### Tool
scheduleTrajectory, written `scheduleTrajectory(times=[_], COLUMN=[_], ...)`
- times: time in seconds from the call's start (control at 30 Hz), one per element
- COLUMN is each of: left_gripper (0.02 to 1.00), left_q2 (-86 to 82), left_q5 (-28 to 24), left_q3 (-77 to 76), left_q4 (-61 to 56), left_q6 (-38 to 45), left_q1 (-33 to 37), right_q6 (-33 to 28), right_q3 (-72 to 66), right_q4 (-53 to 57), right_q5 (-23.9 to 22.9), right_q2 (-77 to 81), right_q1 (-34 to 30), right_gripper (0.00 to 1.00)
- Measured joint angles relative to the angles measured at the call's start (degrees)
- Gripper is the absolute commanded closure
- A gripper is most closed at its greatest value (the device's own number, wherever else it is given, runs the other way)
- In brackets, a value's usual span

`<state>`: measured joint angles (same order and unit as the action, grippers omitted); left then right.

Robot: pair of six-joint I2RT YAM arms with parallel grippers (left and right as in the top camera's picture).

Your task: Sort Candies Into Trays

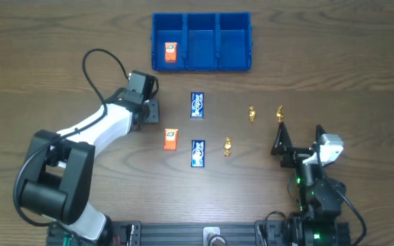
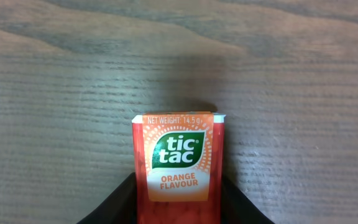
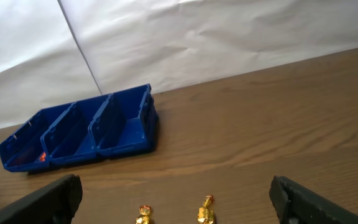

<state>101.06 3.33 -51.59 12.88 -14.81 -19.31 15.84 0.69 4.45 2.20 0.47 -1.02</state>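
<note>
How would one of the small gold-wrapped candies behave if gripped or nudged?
The gold-wrapped candies look tiny, so they are probably very light and easily knocked away. Their shiny wrap likely dents under pressure. The lumpy shape suggests tumbling rather than rolling far.

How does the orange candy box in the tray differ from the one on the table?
The orange candy box in the tray lies in the blue tray's left compartment; the orange candy box on the table lies on wood. The tray one is alone in its compartment; the table one has a blue candy box beside it and the left tool close by. Both are the same orange pack, lying flat.
</note>
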Motion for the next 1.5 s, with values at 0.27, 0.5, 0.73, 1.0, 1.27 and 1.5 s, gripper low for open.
scheduleTrajectory(times=[0.27, 0.5, 0.73, 1.0, 1.27, 1.5], left_gripper=[0.724, 0.709, 0.7, 0.656, 0.299, 0.248], left_q2=[-12.1, -5.4, 15.3, 19.0, 19.0, 13.6], left_q5=[6.5, 11.2, 7.6, 3.4, 2.7, 5.0], left_q3=[-13.0, -40.7, -54.7, -55.5, -55.8, -55.1], left_q4=[5.3, 10.9, 22.3, 21.8, 21.3, 24.7], left_q6=[0.3, 3.6, 2.9, 0.4, -0.4, -0.4], left_q1=[-6.9, -7.7, -4.9, -2.8, -2.6, -4.3], right_q6=[0.0, 0.0, 0.0, 0.0, 0.0, 0.0], right_q3=[0.0, 0.0, 0.0, 0.0, 0.0, 0.0], right_q4=[0.0, 0.0, 0.0, 0.0, 0.0, 0.0], right_q5=[0.0, 0.0, 0.0, 0.0, 0.0, 0.0], right_q2=[0.0, 0.0, 0.0, 0.0, 0.0, 0.0], right_q1=[0.0, 0.0, 0.0, 0.0, 0.0, 0.0], right_gripper=[0.003, 0.003, 0.003, 0.003, 0.003, 0.003])
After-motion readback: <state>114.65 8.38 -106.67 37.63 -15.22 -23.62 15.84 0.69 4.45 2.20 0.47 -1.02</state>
